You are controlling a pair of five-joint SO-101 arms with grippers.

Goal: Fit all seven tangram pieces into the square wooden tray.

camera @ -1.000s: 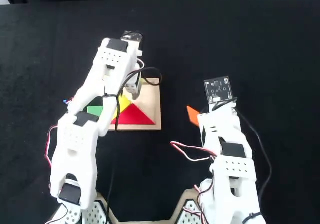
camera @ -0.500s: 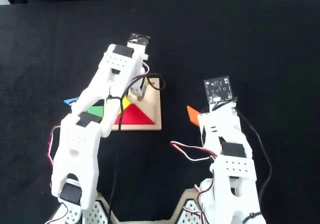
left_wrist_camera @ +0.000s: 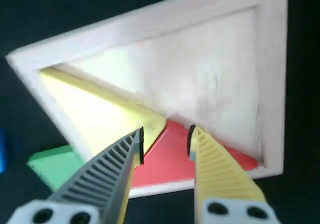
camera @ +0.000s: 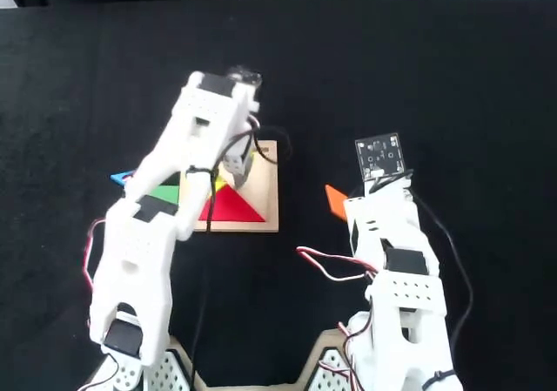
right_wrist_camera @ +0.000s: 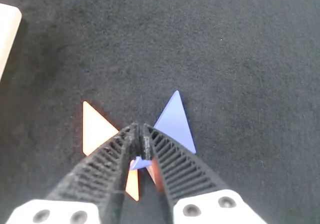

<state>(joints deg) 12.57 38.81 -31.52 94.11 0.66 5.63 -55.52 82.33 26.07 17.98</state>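
- Your square wooden tray (camera: pixel 268 169) sits on the black table (camera: pixel 452 77), in front of the left arm (camera: pixel 165 208), which reaches over its near-left part.
- Inside the tray you have two pieces. A yellow piece (left_wrist_camera: pixel 100 116) lies against one wall, and a red triangle (left_wrist_camera: pixel 172 156) lies along the near wall. The two touch along a side.
- The rest of the tray floor (left_wrist_camera: pixel 200 74) is bare wood, a wide patch running up to the rim (left_wrist_camera: pixel 274 84).
- A green piece (left_wrist_camera: pixel 52 164) lies outside the tray on the table, just beside the corner nearest the yellow piece. In the high view the arm partly hides it (camera: pixel 165 192).
- A blue piece (camera: pixel 119 178) lies on the table farther out on that same side, apart from the tray.
- Your left gripper (left_wrist_camera: pixel 165 136) hangs over the spot where yellow and red meet. Its jaws are parted a moderate way and nothing is between them.
- An orange parallelogram (right_wrist_camera: pixel 95 129) and a violet triangle (right_wrist_camera: pixel 175 121) lie on the table to the right of the tray, close together and well clear of it.
- Your right gripper (right_wrist_camera: pixel 138 131) is low over those two, its fingertips pressed together. They pinch neither piece.
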